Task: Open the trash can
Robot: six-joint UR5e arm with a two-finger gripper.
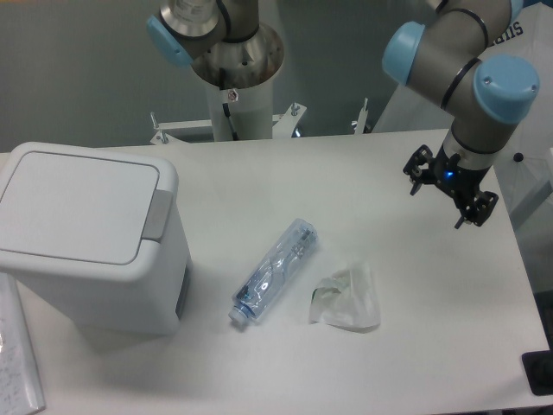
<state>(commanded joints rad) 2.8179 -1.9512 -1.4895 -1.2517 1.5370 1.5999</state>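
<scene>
The trash can (86,238) is a large white boxy bin at the left of the table. Its flat white lid (73,206) lies shut, and a grey push tab (156,215) sits on the rim at the lid's right edge. My gripper (438,206) hangs over the right side of the table, far from the bin. Its black fingers are spread apart with nothing between them.
A clear plastic bottle (276,269) lies on its side in the middle of the table. A crumpled clear plastic piece (347,296) lies to its right. The second arm's base (235,60) stands at the back edge. Paper (19,363) lies at the front left.
</scene>
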